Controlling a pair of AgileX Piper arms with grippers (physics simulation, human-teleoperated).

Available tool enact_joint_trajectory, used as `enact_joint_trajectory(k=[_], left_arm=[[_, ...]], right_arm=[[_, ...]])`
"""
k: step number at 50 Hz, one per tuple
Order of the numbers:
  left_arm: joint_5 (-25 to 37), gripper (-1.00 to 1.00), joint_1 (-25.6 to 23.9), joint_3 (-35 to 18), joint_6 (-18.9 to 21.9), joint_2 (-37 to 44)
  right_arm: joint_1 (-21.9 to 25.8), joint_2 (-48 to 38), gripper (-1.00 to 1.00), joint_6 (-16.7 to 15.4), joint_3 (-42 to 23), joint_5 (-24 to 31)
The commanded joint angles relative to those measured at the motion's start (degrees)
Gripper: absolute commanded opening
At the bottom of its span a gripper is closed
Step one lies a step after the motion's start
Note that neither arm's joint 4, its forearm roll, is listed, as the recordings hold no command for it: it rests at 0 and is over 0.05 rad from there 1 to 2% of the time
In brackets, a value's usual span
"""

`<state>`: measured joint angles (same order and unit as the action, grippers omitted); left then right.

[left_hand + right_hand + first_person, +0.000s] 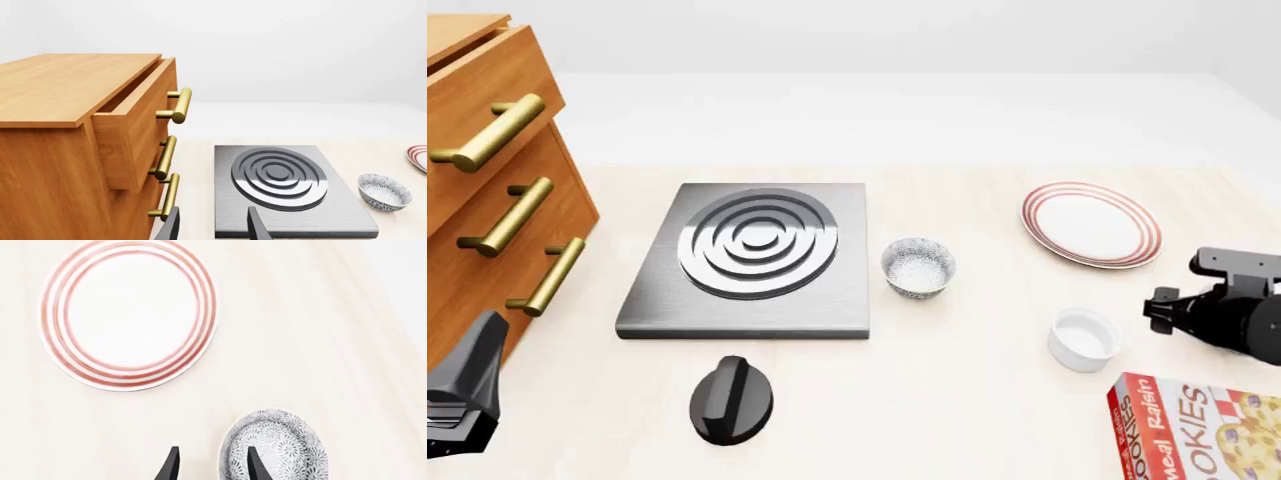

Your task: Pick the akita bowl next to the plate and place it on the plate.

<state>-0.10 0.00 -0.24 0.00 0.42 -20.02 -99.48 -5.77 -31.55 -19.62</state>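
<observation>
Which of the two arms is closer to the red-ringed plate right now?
The right. The right gripper sits just beside the plate; the left gripper is far off by the wooden drawers.

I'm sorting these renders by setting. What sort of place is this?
Probably a simulated kitchen worktop: a stove burner with its knob, a plate and akita bowl, and a wooden drawer cabinet beside them.

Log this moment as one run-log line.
right gripper: open, near akita bowl | plate: bare | left gripper: open
</observation>
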Motion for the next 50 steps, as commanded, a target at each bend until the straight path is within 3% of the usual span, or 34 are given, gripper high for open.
enact_joint_trajectory(k=[1,3,7,10,14,15,19,22,26,29,30,35,38,50], left_arm=[[0.00,1.00,0.00,0.00,0.00,0.00],[0.00,1.00,0.00,0.00,0.00,0.00],[0.00,1.00,0.00,0.00,0.00,0.00],[0.00,1.00,0.00,0.00,0.00,0.00],[0.00,1.00,0.00,0.00,0.00,0.00],[0.00,1.00,0.00,0.00,0.00,0.00],[0.00,1.00,0.00,0.00,0.00,0.00],[0.00,1.00,0.00,0.00,0.00,0.00],[0.00,1.00,0.00,0.00,0.00,0.00],[0.00,1.00,0.00,0.00,0.00,0.00],[0.00,1.00,0.00,0.00,0.00,0.00],[0.00,1.00,0.00,0.00,0.00,0.00],[0.00,1.00,0.00,0.00,0.00,0.00],[0.00,1.00,0.00,0.00,0.00,0.00]], right_arm=[[-0.09,-1.07,1.00,0.13,0.32,-1.18],[-0.28,1.49,1.00,0.08,0.11,1.42],[-0.55,-2.06,1.00,-0.26,0.81,-2.15],[-0.83,0.33,1.00,-0.67,-0.01,1.07],[-0.86,-1.19,1.00,-0.90,0.19,-0.76],[-0.79,-1.45,-1.00,-1.03,0.32,-1.25],[0.10,-0.12,-1.00,-1.00,0.50,-0.28],[-0.02,2.90,-1.00,-1.21,-0.26,3.34],[-0.15,1.63,-1.00,-1.83,-0.26,2.11],[0.02,2.61,-1.00,-1.93,-0.41,3.12],[0.05,4.64,-1.00,-2.09,-0.97,5.68],[0.20,5.12,-1.00,-2.73,-1.11,6.13],[-0.12,8.65,-1.00,-3.91,-3.07,11.11],[-0.43,14.37,-1.00,-6.68,-6.35,18.17]])
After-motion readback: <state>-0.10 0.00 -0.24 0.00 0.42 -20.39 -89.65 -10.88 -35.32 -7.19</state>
